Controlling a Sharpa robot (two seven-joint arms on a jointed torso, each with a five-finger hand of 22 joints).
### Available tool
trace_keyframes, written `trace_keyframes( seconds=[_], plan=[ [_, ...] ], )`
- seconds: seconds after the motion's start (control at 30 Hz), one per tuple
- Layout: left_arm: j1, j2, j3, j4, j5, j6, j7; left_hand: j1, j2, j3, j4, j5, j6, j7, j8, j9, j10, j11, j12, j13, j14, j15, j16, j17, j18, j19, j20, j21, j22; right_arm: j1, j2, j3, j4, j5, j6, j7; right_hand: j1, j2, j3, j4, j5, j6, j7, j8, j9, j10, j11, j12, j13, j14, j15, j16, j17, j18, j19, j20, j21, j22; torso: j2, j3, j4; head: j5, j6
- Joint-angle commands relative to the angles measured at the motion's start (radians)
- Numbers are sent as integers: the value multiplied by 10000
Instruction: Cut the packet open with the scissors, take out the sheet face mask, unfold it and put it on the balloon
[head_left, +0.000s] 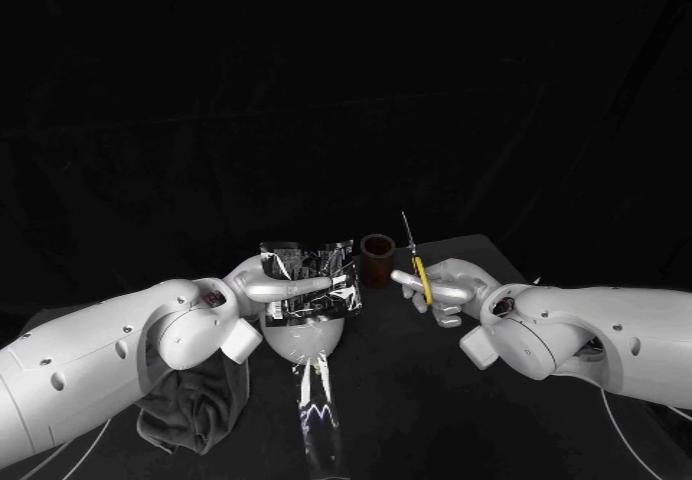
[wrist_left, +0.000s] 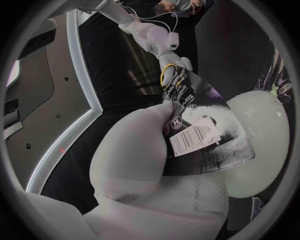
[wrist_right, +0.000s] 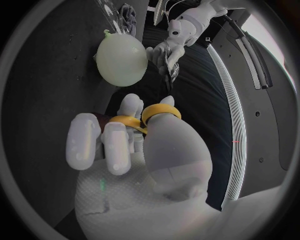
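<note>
Lower left, a grey cloth (head_left: 195, 405) lies on the table (head_left: 433, 415). At centre sits the pale balloon (head_left: 299, 345), and the left hand (head_left: 267, 290) clamps the silvery packet (head_left: 307, 280) upright just over it. Right of centre, the right hand (head_left: 447, 292) grips the yellow-handled scissors (head_left: 415, 262), blades up, clear of the packet. Behind them stands a brown cylinder (head_left: 378, 258).

Glossy foil packet (head_left: 309, 281), smooth matt balloon (wrist_right: 121, 59), crumpled grey cloth (head_left: 192, 405).
</note>
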Motion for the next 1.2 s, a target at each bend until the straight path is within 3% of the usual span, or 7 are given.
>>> trace_keyframes(
  seconds=[0.03,0.23,0.27,0.47,0.73,0.97,1.2],
  plan=[
    [6,-116,11,102,2010,175,746,-43,64,230,-258,42,32,30,32,1114,112,-88,-15,19,-89,-24,68,23,122,13,-7,34,-15,-24,-13,-7,-120,-2,227,327,759,705,-288,27,-13,-108,19,-99,-25,306,-460,2656,-282,326,-39,-97,-68,83,-97,38,-130,1664,-3,-2,-2,30,13],
    [-27,-482,12,316,3199,482,1241,-62,72,234,-256,42,24,32,31,1125,108,-86,-18,22,-102,-20,70,41,121,6,0,29,-18,-180,70,-29,-485,-439,479,307,765,666,-284,19,-15,-221,111,-309,-64,-63,-372,1433,-1071,224,39,-266,-321,127,-238,116,-332,1597,-15,-6,1,101,4],
    [-43,-545,12,353,3295,511,1295,-62,72,234,-256,42,24,32,31,1125,108,-86,-18,22,-102,-20,70,41,121,6,0,29,-18,-221,91,-31,-541,-545,524,290,861,646,-273,-9,-15,-399,213,-528,-121,-527,-274,122,-1930,183,115,-308,-363,157,-349,178,-490,1546,-15,-7,0,121,5],
    [-174,-1006,11,639,3721,566,1539,-69,72,234,-258,43,19,32,31,1131,105,-85,-20,24,-109,-18,70,50,121,4,2,27,-19,-432,223,-37,-806,-1082,759,162,1242,680,-267,-77,-12,-623,408,-964,-242,-838,-96,-362,-2251,106,279,-353,-404,207,-522,335,-738,1471,-7,3,8,194,-34],
    [-315,-1719,9,1093,3951,468,1739,-69,67,240,-277,44,12,31,30,1141,97,-86,-25,26,-120,-18,72,65,125,3,2,26,-21,-594,454,-41,-1161,-2685,1111,-396,2049,820,-255,-379,18,-972,688,-1701,-613,-1225,154,-1011,-2807,-98,501,-551,-694,297,-817,552,-1170,1339,-18,-41,32,264,-85],
    [-366,-2413,0,1531,4020,410,1814,-68,64,244,-290,45,9,31,31,1148,94,-87,-28,28,-126,-18,73,76,128,3,1,26,-22,-730,602,-41,-1386,-3545,1140,-829,2612,983,-249,-605,54,-985,775,-2083,-906,-1302,234,-1306,-3185,-206,584,-665,-871,328,-879,666,-1277,1313,2,-34,-9,521,-79],
    [-382,-3003,-17,1760,4042,469,1824,-70,60,244,-298,44,9,30,33,1153,95,-87,-28,29,-127,-19,75,83,129,5,1,27,-22,-775,691,-41,-1406,-3340,606,-460,2819,1105,-260,-681,69,-788,726,-2170,-1017,-1126,185,-1348,-3361,-123,550,-587,-745,291,-711,663,-1066,1388,0,-69,44,882,-152]
  ],
)
